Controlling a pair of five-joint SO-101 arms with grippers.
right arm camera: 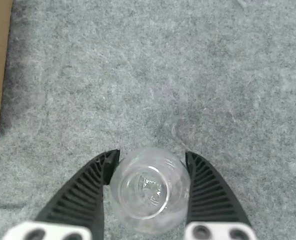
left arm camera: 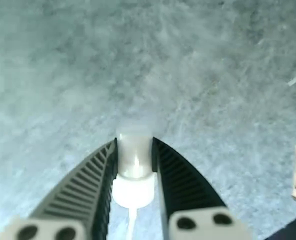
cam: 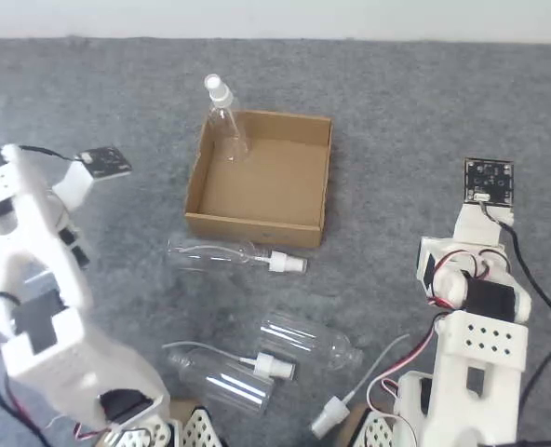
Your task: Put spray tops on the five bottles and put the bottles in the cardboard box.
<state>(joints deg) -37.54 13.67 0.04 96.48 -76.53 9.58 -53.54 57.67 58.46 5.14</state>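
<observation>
Both busy: left gripper (left arm camera: 134,143) is clamped on a white spray top (left arm camera: 133,186), thin tube hanging off it; right gripper (right arm camera: 151,156) is clamped round a clear plastic bottle (right arm camera: 149,192), seen end-on. Bottle is prob. light, thin-walled and slick, so grip mid-body, gently, or it'll dent or slip. Top looks stiff; hold it by the collar, since the tube is bendy. One capped bottle (cam: 227,126) stands in the cardboard box (cam: 257,228), far corner. Another capped one (cam: 215,253) lies just in front, and an uncapped bottle (cam: 303,337) lies nearer the arms. Counter (cam: 424,102) has a grey felt-like cover, w/ a pale wall strip behind.
</observation>
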